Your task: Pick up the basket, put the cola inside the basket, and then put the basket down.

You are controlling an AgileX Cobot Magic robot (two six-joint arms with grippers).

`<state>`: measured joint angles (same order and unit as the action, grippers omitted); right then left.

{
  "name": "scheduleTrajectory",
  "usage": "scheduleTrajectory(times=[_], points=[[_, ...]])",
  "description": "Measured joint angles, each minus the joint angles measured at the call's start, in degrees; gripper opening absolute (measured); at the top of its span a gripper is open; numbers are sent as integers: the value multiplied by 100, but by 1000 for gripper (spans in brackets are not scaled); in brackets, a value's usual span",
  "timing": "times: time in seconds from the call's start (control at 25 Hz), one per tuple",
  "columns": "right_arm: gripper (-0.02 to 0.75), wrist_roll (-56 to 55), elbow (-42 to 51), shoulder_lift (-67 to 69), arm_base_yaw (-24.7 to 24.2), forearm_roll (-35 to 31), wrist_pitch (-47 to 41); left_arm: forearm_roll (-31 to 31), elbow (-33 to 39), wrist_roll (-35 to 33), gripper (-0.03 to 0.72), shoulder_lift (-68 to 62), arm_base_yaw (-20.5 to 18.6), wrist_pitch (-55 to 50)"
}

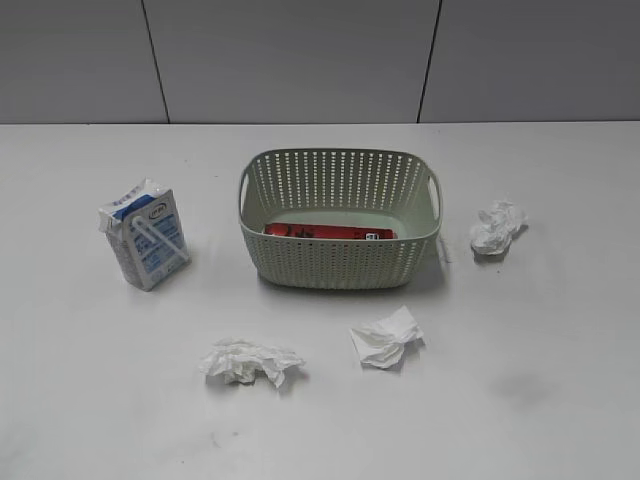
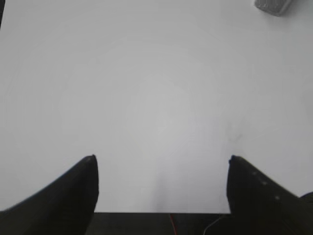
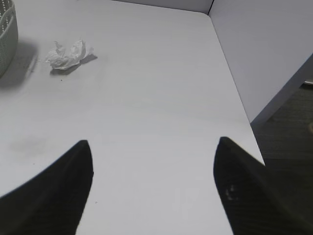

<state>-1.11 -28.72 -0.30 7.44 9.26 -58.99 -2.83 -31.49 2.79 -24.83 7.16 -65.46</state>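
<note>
Jaws apart; tissues (image 1: pixel 384 338) around basket (image 1: pixel 340 258)

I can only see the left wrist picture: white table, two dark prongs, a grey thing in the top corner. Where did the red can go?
Observer: The tall slim red drink can lies on its side inside the pale sage-green slotted plastic basket, which stands on the table.
Operator: Is anything holding that basket?
Observer: No. In the exterior view no arm is near it, and the right gripper hangs open over bare table.
Operator: And my two prongs?
Observer: They are the left gripper, open, with nothing between them.
Operator: What else is on the table?
Observer: A blue-and-white carton left of the basket and three crumpled white tissues.
</note>
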Motion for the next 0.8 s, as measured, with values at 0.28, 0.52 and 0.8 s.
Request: scheduleTrajectory(times=[0.28,0.52,0.8], points=[[583,0,0,0,0,0,0,-43,371,0,583,1792,0,335],[583,0,0,-5,0,0,-5,-104,377,0,573,2472,0,339],[582,0,0,-5,0,2,0,-104,377,0,570,2472,0,343]])
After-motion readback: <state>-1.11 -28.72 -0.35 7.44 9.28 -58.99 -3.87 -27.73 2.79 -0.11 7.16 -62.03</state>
